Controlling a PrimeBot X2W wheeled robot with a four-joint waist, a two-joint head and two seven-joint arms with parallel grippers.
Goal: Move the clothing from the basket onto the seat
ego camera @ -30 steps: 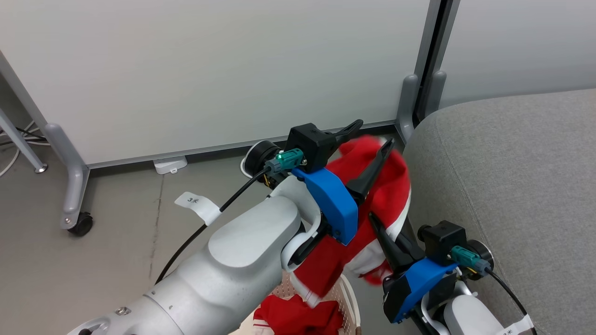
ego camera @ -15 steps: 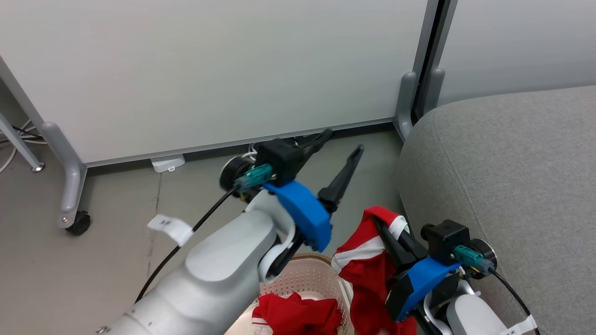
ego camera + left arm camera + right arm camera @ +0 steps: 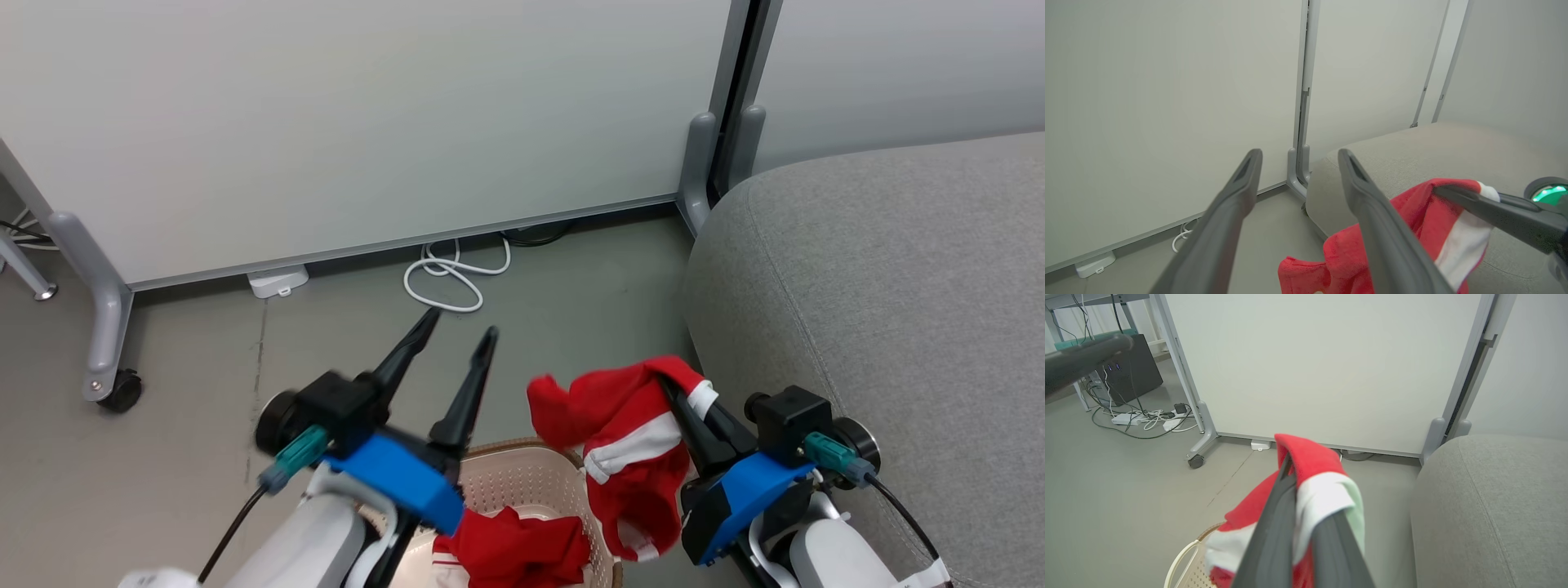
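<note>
Red cloth sits pinched between the two dark fingers of our right gripper (image 3: 671, 392), which are pressed together on it close to their tips. That cloth is the hanging garment (image 3: 629, 433), red with white stripes, and it droops down from the fingers in a loose bunch. It hangs in the air over the right side of the basket (image 3: 531, 482), just left of the seat (image 3: 882, 286), and it is not lying on top of the seat. We cannot tell if it brushes the seat's side. Our left gripper (image 3: 460, 324) is on the left, with its two fingers spread wide apart and nothing between them. It points toward the far side over the floor (image 3: 204, 343), near the left side of the basket and apart from the hanging garment. The other garment (image 3: 510, 551), red too with a bit of white, lies crumpled down inside the basket at the near end. The basket is cream with little holes and a brown rim, and it stands on the floor between our two arms. The seat is big, grey and soft, and it takes up the right side. Farther off, a white cable (image 3: 449, 273) lies curled on the floor in front of a pale panel (image 3: 367, 122) that stands on grey feet with a small black wheel (image 3: 122, 392).
</note>
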